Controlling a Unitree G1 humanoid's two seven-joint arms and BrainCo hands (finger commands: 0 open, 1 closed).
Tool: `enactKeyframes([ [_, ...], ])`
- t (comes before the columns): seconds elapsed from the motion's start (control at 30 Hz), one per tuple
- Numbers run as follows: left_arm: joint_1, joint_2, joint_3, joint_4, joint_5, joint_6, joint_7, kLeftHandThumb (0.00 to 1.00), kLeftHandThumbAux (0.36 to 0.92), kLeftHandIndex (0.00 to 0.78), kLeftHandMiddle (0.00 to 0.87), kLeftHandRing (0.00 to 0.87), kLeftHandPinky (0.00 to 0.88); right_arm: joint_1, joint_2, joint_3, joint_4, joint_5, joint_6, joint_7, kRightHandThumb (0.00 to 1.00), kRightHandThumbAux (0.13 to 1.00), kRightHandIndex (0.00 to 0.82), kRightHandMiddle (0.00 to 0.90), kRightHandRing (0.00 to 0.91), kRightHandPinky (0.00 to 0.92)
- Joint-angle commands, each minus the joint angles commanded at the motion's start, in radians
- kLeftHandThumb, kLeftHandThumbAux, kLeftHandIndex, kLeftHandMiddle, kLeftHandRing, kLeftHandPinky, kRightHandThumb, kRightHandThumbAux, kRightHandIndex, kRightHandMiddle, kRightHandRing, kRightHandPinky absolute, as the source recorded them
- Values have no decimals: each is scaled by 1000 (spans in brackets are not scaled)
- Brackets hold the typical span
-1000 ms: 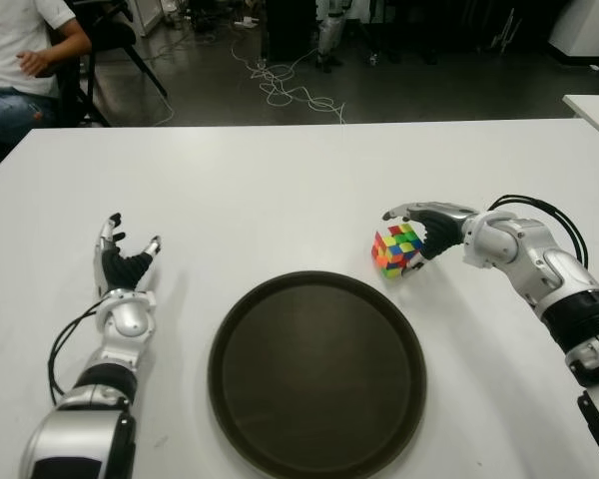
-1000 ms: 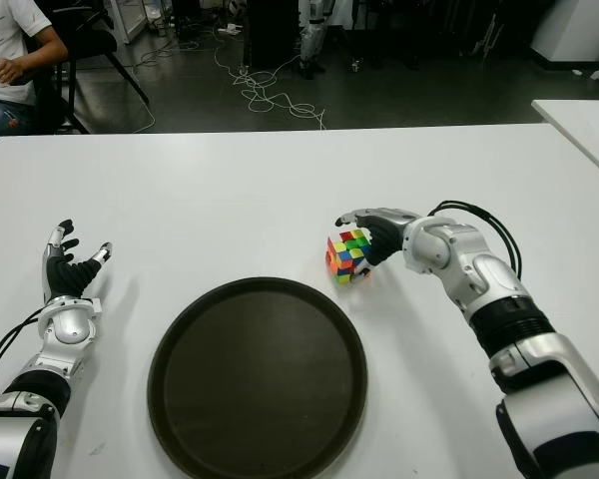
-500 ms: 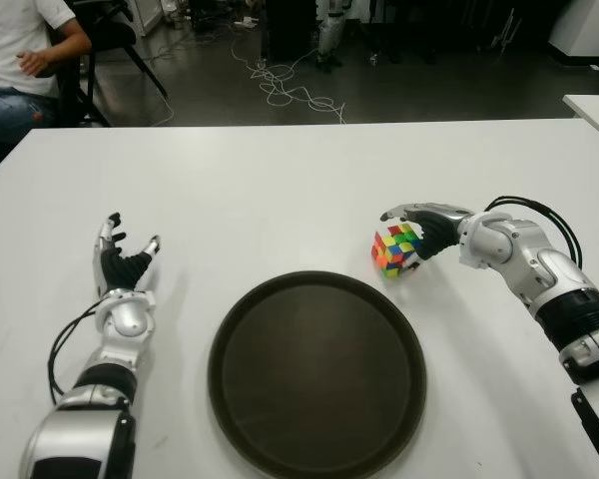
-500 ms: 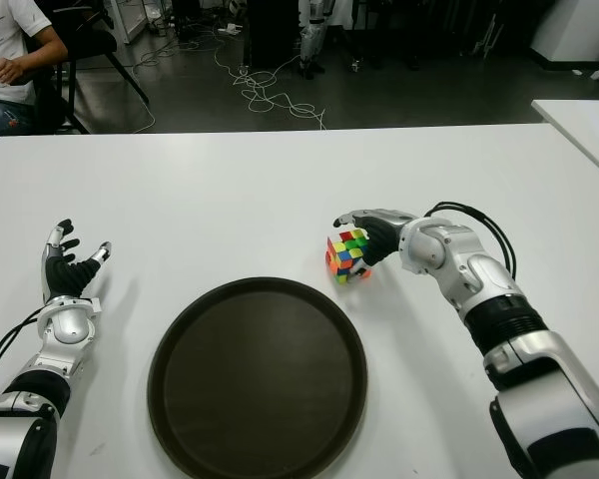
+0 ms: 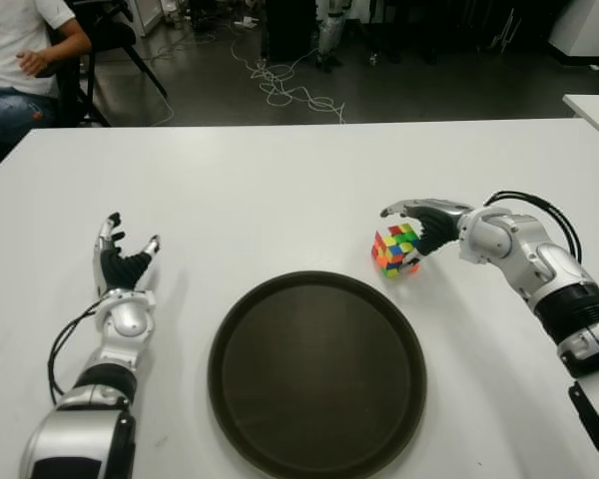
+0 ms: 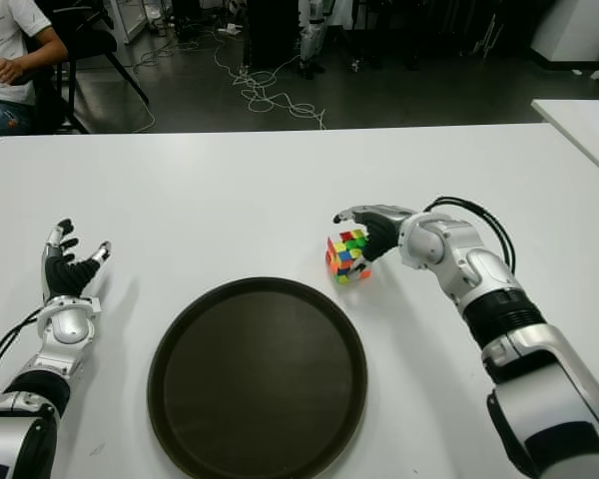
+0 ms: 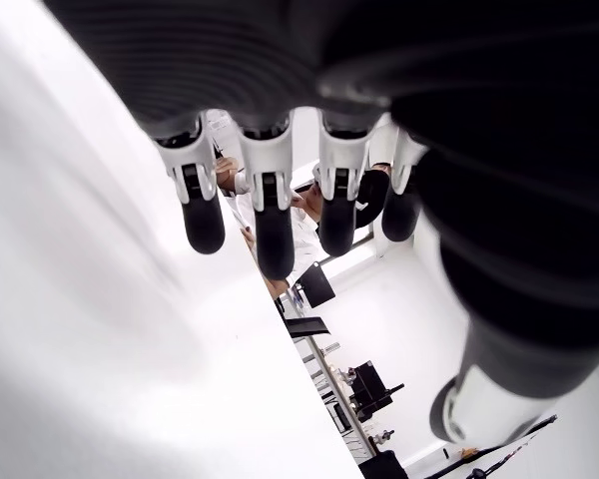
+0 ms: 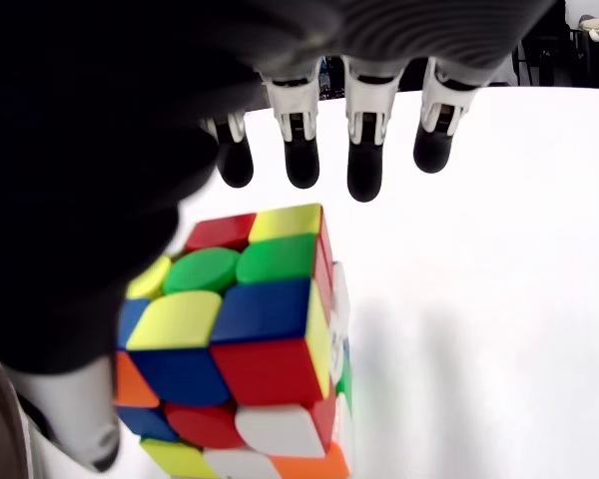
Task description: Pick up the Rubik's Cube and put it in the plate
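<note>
My right hand [image 5: 431,226] has edged closer over the cube [image 5: 396,249], fingers [image 8: 364,165] still apart, so it stays ungrasped beside the plate [image 5: 316,372]; left hand [image 5: 122,271] idle, open.

white table [image 5: 280,190] | round dark plate [image 5: 316,371] near the front edge | Rubik's Cube [image 5: 396,249] just beyond the plate's right rim

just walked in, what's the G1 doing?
Its right hand is at the cube, which sits on the white table just beyond the plate, toward its right side. The fingers are extended over the cube, not closed on it. The left hand is open, left of the plate, which holds nothing.
</note>
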State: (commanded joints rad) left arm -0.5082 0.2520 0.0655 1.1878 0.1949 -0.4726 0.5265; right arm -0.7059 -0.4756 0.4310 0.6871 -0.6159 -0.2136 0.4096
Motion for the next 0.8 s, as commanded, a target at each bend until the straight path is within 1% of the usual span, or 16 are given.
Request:
enactKeyframes([
  [0.1,1,0,0,-1,0,-3,0,20,722,106,146,155,180,4,2,-3,0,3,2,-10,0,706,86,127,117,41],
  [0.33,1,-2,2,-2,-4,-4,-2,17,737,106,146,156,176,6,2,4,-10,-5,13,-3,0,707,88,137,128,45],
  [0.4,0,-2,1,-2,-2,-3,-1,11,741,105,147,156,172,5,2,6,-13,-7,14,-1,0,731,87,134,126,50],
  [0.47,0,-1,-1,-2,1,0,1,5,738,106,152,165,197,4,1,9,-15,-7,13,6,0,745,85,132,125,51],
  [0.67,0,-1,-2,-4,2,5,0,0,717,102,153,162,176,9,4,12,-16,-3,5,10,0,763,81,135,135,44],
  [0.8,-1,-3,1,-4,-4,7,-5,0,718,99,149,159,177,9,7,10,-2,3,-3,8,0,761,79,137,133,41],
])
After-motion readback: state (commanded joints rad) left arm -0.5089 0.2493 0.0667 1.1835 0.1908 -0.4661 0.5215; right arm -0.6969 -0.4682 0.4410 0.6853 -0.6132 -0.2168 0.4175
